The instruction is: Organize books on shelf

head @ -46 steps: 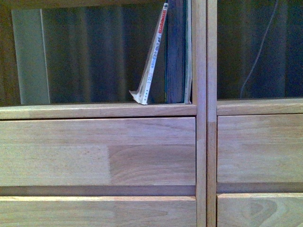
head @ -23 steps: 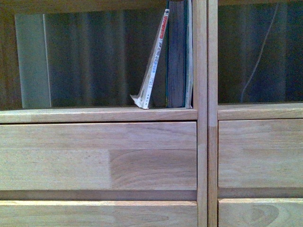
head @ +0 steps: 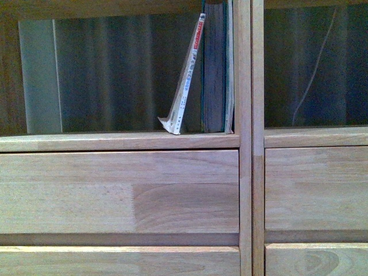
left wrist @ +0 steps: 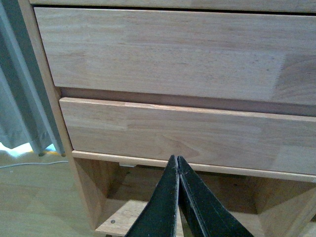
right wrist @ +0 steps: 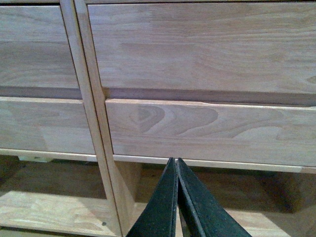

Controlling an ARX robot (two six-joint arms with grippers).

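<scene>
In the front view a thin booklet [head: 188, 75] with a white spine and red and dark print leans to the right against taller green-covered books [head: 217, 69]. Those books stand upright at the right end of a compartment of the light-wood shelf [head: 121, 141]. Neither gripper shows in the front view. My left gripper [left wrist: 177, 160] is shut and empty, low before the bottom drawer front [left wrist: 187, 133]. My right gripper [right wrist: 175, 162] is shut and empty, low before another drawer front [right wrist: 212, 131].
A wooden upright [head: 249, 115] divides the compartments. A thin cable [head: 313, 69] hangs behind the right compartment. A grey curtain [left wrist: 19, 98] and pale floor [left wrist: 34, 197] lie beside the shelf's outer side. Open bottom compartments [right wrist: 49, 197] lie below the drawers.
The front view has shifted slightly: the shelf board and books sit a little lower in the picture than a second ago. The books have not moved on the shelf.
</scene>
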